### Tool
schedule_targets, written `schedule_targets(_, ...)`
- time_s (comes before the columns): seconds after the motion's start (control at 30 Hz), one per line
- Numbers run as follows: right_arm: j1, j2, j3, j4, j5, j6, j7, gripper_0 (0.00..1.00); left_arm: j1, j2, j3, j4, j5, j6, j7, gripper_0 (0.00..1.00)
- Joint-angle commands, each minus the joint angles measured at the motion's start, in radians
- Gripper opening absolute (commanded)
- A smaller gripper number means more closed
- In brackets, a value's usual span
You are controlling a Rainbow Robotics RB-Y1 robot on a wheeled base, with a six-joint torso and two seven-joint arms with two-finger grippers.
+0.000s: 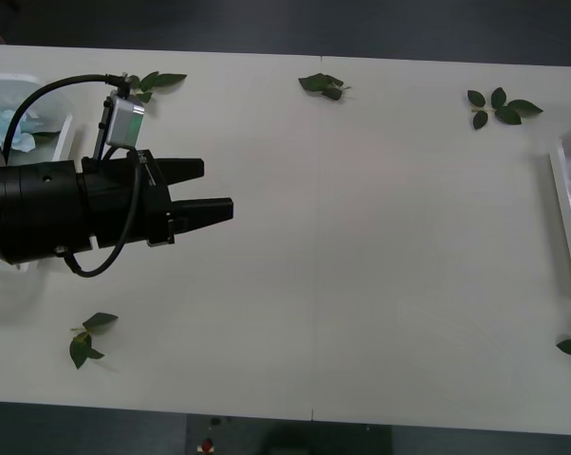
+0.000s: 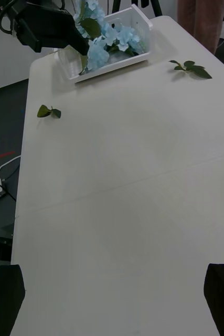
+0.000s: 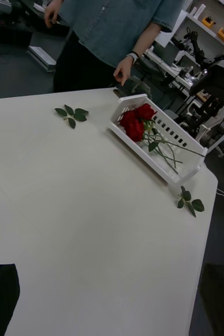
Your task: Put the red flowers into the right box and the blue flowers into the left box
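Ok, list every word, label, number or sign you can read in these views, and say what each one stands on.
None: no readable text on the white table, the left box, the right box, the left gripper or the right gripper.
Items on the background shelves are too small to read.

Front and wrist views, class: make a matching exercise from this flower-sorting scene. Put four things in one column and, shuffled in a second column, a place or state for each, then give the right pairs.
Column one:
1. red flowers
2. blue flowers
3. left gripper
4. leaf sprigs

Column two:
A. loose on the white table
B. lying in the right box
C. open and empty above the table
D. lying in the left box

Pairs: 1-B, 2-D, 3-C, 4-A
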Motion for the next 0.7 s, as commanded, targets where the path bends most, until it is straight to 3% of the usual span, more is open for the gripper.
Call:
schedule_targets(0.03, -0.01, -0.023, -0.014, -0.011, -0.011, 0.0, 0.022, 1.0, -0.026, 0.025, -0.014, -0.039, 0.036, 0.001, 0.008, 1.0)
schedule_targets(0.7, -0.01, -0.023, -0.014, -0.011, -0.011, 0.0, 0.022, 1.0, -0.048, 0.035, -0.029, -0.068, 0.06, 0.002, -0.015, 1.0)
